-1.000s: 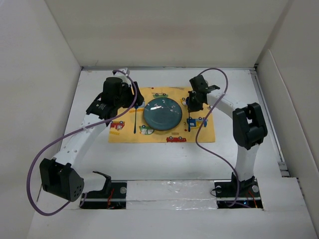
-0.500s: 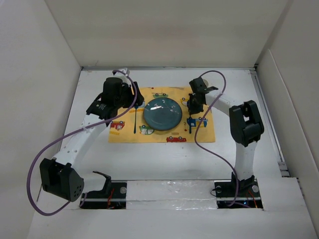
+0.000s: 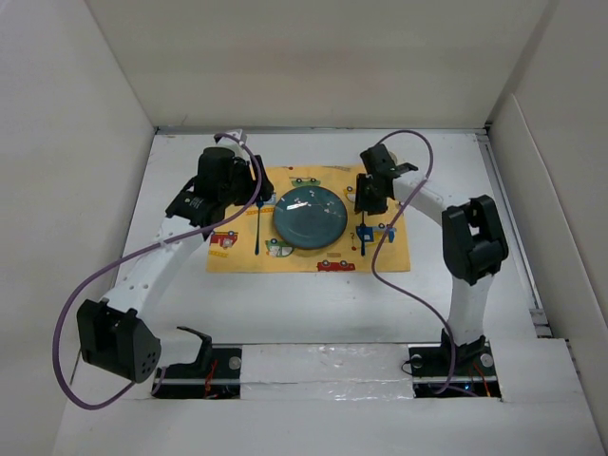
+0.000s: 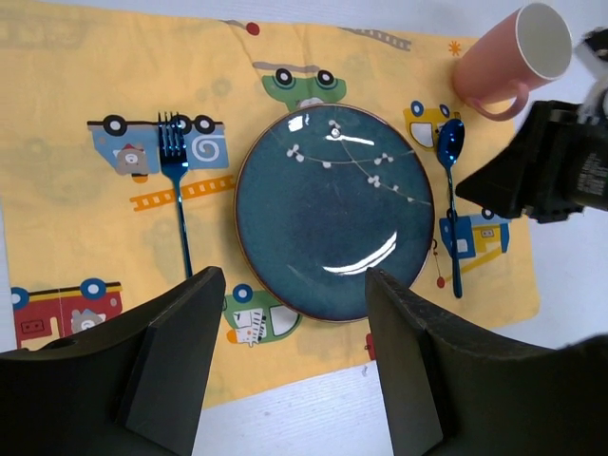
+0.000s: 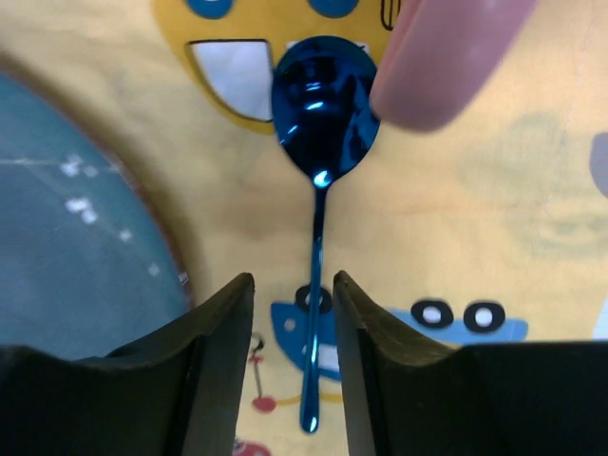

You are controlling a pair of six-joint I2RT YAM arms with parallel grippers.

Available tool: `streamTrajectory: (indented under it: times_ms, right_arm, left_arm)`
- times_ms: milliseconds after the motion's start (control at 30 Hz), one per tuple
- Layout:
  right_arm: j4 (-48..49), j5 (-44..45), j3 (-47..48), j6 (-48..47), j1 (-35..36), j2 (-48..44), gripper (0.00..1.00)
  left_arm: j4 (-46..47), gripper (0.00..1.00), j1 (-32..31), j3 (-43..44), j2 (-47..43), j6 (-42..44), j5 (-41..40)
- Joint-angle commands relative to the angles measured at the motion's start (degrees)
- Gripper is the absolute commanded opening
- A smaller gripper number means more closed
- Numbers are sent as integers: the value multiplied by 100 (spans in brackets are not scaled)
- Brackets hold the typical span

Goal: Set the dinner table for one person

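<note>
1. Right gripper [image 5: 293, 285] has shifted slightly, fingers narrowly parted over the spoon [image 5: 321, 114]; left gripper [image 4: 293, 285] spread, empty.
2. Plate [image 4: 332, 214], fork [image 4: 176, 180], mug [image 4: 503, 57] sit on the mat [image 4: 76, 76], middle of the table [image 3: 313, 304]; setting looks nearly finished.

Cropped, blurred and covered parts

In the right wrist view the mug [image 5: 446, 57] is a pink blur cut by the top edge; it overlaps the rim of the spoon [image 5: 318, 104] bowl, and the plate [image 5: 66, 218] runs off the left edge. In the left wrist view the fork [image 4: 176, 190] handle's end goes behind a finger [image 4: 171, 361] of the left hand [image 4: 290, 285], and the mat [image 4: 76, 95] is cropped at left. From above, the mug cannot be made out past the right arm [image 3: 423, 198].
</note>
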Motion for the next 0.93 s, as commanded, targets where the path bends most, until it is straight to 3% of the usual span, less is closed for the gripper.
streamTrajectory:
  times_ms: [0, 300, 367, 400, 500, 700, 800, 867, 900]
  right_arm:
    - [-16, 80, 118, -60, 114, -847, 48]
    - [-508, 88, 925, -139, 237, -2622, 74]
    - [-526, 369, 1128, -174, 290, -3087, 71]
    - [-517, 544, 1190, -253, 290, -3264, 100]
    - [-246, 1063, 1226, -429, 290, -4122, 100]
    - [993, 2188, 6, 9, -262, -5734, 100]
    - [986, 1927, -390, 308, -790, -5999, 100]
    - [881, 1751, -417, 335, -791, -5894, 100]
    - [785, 1593, -357, 448, -791, -5798, 100]
  left_arm:
    - [98, 58, -25, 395, 28, -119, -251]
    - [-122, 58, 80, 1836, 187, -418, -400]
    - [-78, 58, 80, 2127, 20, -427, -690]
    - [-86, 58, 80, 2206, -76, -418, -1004]
    - [-253, 60, 80, 2408, -524, -287, -1855]
    - [-508, 62, 80, 1883, -1535, -348, -3650]
    - [-264, 65, 80, 989, -2097, -295, -3750]
    - [-158, 65, 80, 880, -2160, -312, -3689]
    - [-96, 70, 80, 801, -2195, -356, -3540]
